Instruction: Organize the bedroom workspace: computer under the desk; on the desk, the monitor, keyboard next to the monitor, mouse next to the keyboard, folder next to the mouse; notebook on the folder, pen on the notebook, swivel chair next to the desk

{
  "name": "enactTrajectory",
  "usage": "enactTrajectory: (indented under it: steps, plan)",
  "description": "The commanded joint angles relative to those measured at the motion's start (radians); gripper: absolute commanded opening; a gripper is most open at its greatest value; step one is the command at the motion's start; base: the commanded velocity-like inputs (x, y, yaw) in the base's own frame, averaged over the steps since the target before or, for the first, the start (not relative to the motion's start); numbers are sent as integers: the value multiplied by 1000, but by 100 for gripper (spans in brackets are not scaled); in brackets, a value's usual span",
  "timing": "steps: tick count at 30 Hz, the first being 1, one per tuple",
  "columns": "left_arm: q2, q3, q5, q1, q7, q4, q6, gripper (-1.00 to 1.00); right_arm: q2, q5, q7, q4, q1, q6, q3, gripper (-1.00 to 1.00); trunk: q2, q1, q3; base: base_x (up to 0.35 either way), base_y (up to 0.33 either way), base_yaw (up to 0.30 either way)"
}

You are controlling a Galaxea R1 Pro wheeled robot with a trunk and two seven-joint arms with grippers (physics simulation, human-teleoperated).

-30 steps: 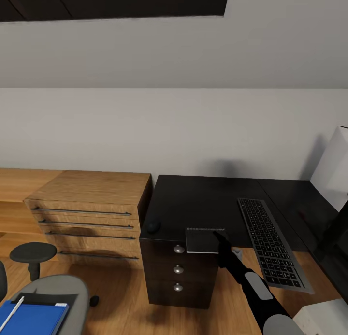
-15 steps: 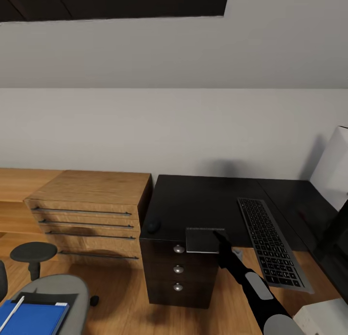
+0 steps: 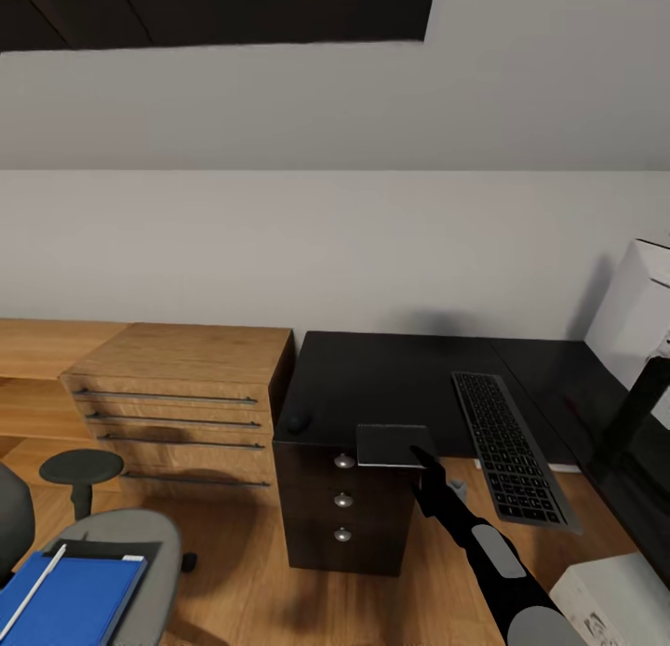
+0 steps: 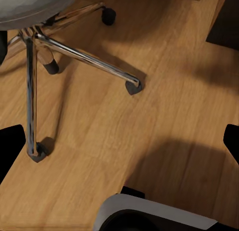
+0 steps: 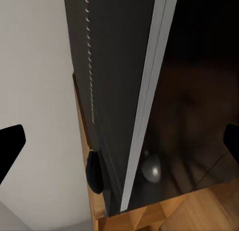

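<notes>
Head view: the right gripper sits at center, open beside the near corner of the greyish notebook, which lies over the front edge of the glossy black desk above its drawer unit. The small black mouse rests near the desk's left corner, the keyboard to the right of center, partly overhanging the front edge. The monitor's white back and black stand show at the right edge. At the lower left, the blue folder lies on the grey swivel chair with the pale pen on top. A wooden dresser stands left of the desk.

Left wrist view: the chair's chrome star base stands on the wooden floor; the left gripper's black fingertips at both side edges stand wide apart.

Right wrist view: the notebook's edge runs down the middle, with the mouse below it.
</notes>
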Motion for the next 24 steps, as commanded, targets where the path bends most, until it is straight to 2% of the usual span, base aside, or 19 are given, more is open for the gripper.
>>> enactTrajectory:
  steps: [1,14,24]
  plan:
    - [0,6,-10,1,6,-2,-1,100,1,-6,1,0,-1,10,-7,100,0,0,-1,-58,0,0]
    - [0,6,-10,1,7,-2,-1,100,1,-6,1,0,-1,10,-6,100,0,0,-1,-34,0,0]
    - [0,6,-10,1,8,-2,-1,100,2,-4,0,0,-1,8,-5,100,0,0,-1,-261,0,0]
